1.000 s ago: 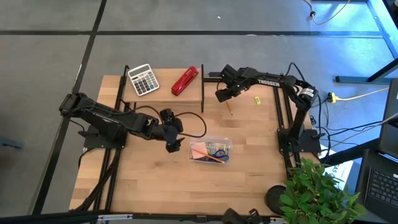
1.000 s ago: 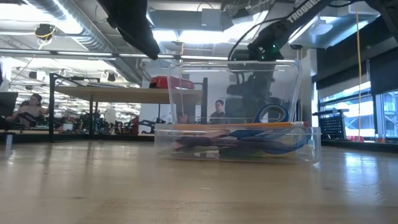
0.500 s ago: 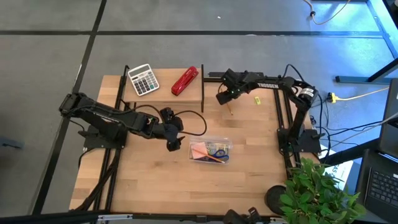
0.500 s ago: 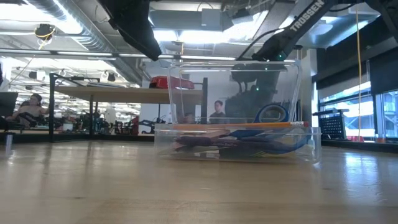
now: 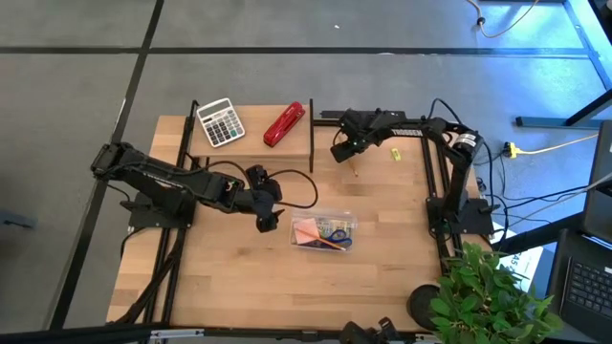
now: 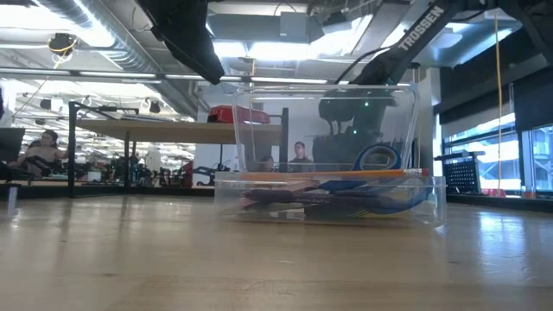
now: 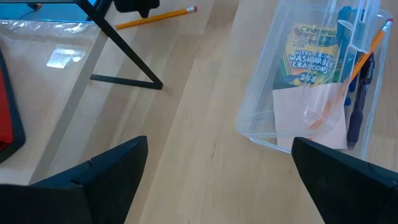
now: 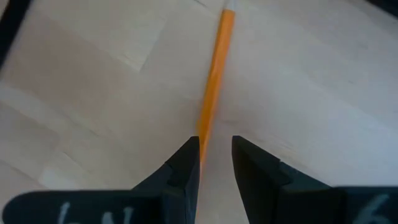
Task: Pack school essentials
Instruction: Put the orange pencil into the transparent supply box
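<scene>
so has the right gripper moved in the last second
Yes, slightly. In the high view the right gripper has come down and now sits over the loose orange pencil's far end, fingers straddling it, slightly apart.

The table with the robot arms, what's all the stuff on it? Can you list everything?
Clear plastic box: one, see-through, middle of the wooden table.
Crayon pack: one, green and yellow, inside the box.
Pink sticky-note pad: one, inside the box.
Blue-handled scissors: one pair, inside the box.
Orange pencil: one, leaning in the box.
Dark pen: one, inside the box.
Loose orange pencil: one, on the table at the far side.
Small yellow piece: one, on the table near the right arm.
Calculator: one, white-grey, on the raised shelf.
Stapler: one, red, on the shelf.
Plant: one, green, by the table's near right corner.
Left gripper: open, beside the box.
Right gripper: fingers slightly apart, straddling the loose pencil.
</scene>
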